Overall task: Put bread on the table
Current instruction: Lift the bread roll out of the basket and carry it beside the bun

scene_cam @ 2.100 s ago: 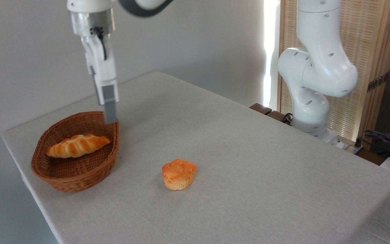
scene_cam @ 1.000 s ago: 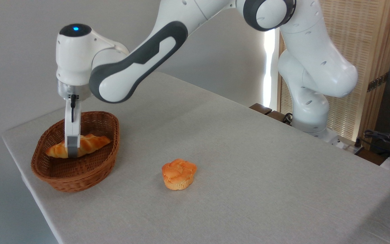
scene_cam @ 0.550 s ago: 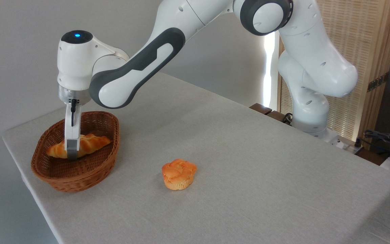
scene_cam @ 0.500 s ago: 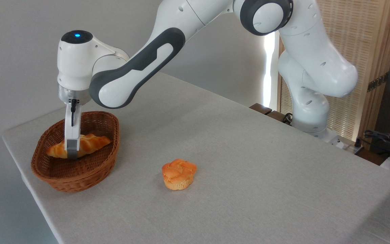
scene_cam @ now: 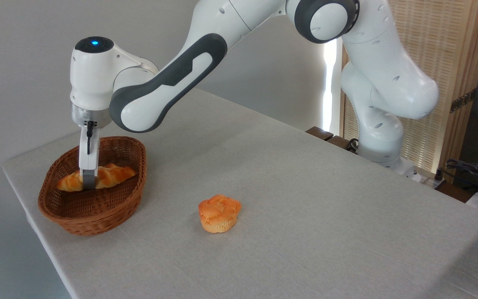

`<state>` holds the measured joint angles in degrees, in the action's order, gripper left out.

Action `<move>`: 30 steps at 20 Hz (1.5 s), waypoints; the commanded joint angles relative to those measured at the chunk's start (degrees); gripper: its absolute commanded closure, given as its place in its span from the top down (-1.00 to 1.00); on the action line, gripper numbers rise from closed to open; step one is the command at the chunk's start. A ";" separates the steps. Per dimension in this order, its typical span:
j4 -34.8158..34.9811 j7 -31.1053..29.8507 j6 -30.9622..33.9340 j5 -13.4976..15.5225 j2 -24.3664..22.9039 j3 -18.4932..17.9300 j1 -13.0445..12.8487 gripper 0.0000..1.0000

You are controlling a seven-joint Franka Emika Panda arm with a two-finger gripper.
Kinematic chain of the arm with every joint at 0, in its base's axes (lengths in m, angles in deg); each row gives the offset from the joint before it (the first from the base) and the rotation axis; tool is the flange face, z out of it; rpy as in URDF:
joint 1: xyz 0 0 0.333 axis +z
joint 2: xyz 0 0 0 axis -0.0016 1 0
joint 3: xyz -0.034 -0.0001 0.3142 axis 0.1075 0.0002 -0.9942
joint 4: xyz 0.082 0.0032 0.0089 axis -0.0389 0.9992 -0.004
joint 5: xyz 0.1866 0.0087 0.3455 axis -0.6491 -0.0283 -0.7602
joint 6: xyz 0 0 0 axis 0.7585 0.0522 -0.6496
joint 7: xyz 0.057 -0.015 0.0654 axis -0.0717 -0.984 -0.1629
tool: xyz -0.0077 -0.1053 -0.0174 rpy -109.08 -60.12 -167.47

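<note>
The bread, a long golden-orange braided loaf, lies lengthwise in the brown wicker basket at the left end of the table. My gripper points down at a slant into the basket and is shut on the middle of the loaf. I see it edge-on: the near grey finger covers the loaf's centre and the far finger is hidden behind it. The loaf lies on the basket floor, both ends showing on either side of the finger.
A small round orange bun sits on the cloth right of the basket. The arm's white base stands past the table's far right edge, with cables beside it. The basket is close to the table's left edge.
The gripper came down from above the basket's right rim onto the loaf. In the last half second it has closed on the loaf, and the loaf still lies in the basket.
</note>
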<state>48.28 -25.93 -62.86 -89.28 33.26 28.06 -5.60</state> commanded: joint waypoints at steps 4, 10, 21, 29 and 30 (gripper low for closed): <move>-1.18 -3.32 8.35 1.43 -5.03 0.64 2.08 -0.57; -0.74 -2.89 21.08 6.69 -11.61 -0.07 3.92 -0.52; 6.11 -0.34 43.51 7.67 -18.21 -0.24 6.91 -0.50; 17.01 2.12 44.57 4.16 -24.54 -1.83 7.00 -0.28; 17.36 2.04 44.49 3.37 -24.46 -1.83 7.00 -0.25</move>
<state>61.68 -25.73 -18.74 -84.34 11.88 26.91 1.26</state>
